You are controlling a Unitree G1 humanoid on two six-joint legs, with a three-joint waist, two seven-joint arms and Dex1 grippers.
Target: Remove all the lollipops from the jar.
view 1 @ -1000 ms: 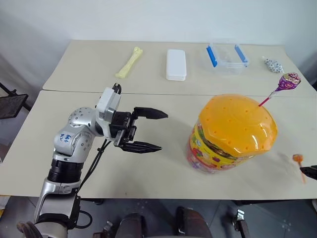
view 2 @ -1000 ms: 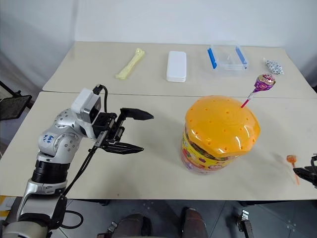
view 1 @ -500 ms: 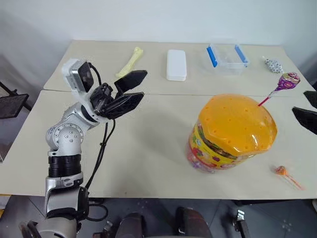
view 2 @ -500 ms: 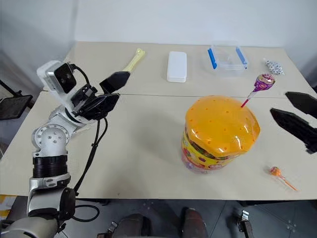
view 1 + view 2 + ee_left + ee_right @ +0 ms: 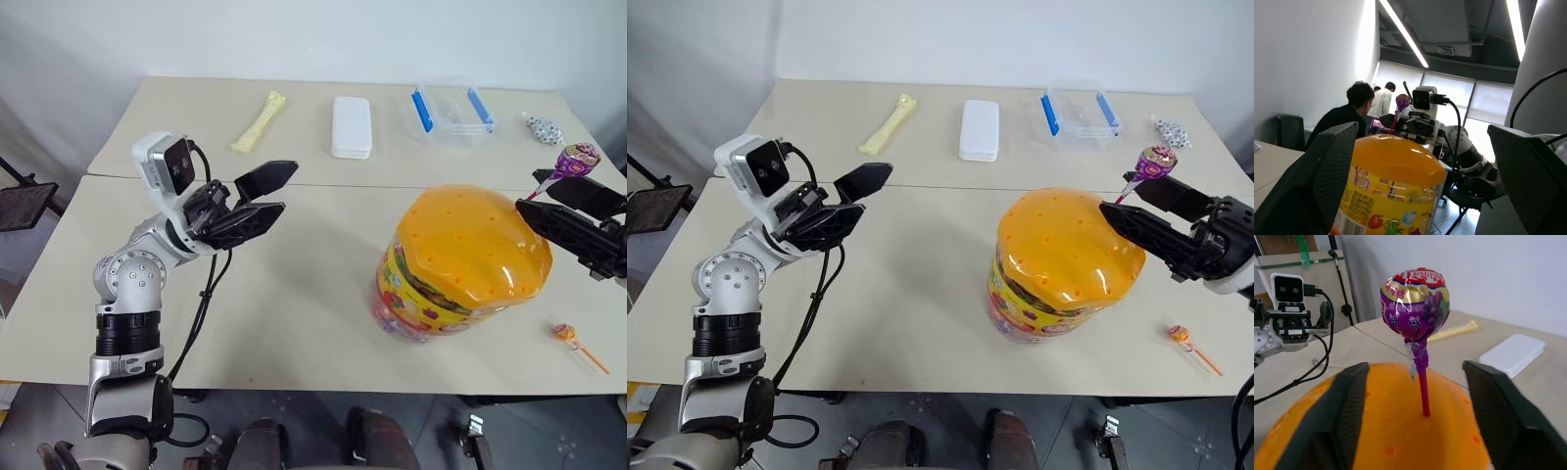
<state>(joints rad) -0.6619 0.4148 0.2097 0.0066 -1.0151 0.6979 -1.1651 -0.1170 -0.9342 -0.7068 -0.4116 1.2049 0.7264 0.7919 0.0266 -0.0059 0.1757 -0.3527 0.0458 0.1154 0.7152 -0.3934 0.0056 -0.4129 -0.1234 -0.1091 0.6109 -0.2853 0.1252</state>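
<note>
Head views: the jar [image 5: 460, 264] stands upright on the near table [image 5: 294, 323], right of centre, its orange lid [image 5: 475, 245] on; a purple lollipop [image 5: 573, 160] rises on a pink stick from a hole at the lid's far right edge; an orange lollipop [image 5: 565, 334] lies on the table to the right of the jar, near the front edge, apart from it; the right gripper [image 5: 1141, 211] reaches in from the right, its two black fingers spread to either side of the purple lollipop's stick, grasping nothing; whether they touch the stick cannot be told here; the left gripper [image 5: 263, 196] hangs above the table well to the left of the jar, jaws released wide and empty, pointing toward the jar; on the far table lie a yellow bone [image 5: 257, 121], a white case [image 5: 350, 126], a clear box [image 5: 451, 113] with blue clips and a spotted candy [image 5: 541, 128].

Left wrist view: the jar [image 5: 1388, 191] sits between the left gripper's parted fingers [image 5: 1317, 171], well beyond them; the purple lollipop [image 5: 1402, 103] stands above the lid with the right arm behind it; people [image 5: 1349, 120] sit in the background.

Right wrist view: the purple lollipop [image 5: 1414, 308] stands upright in the lid [image 5: 1400, 431], midway between the two fingers [image 5: 1349, 406], which stay clear of the stick on both sides; the left gripper's camera [image 5: 1287, 308] faces in from beyond.
</note>
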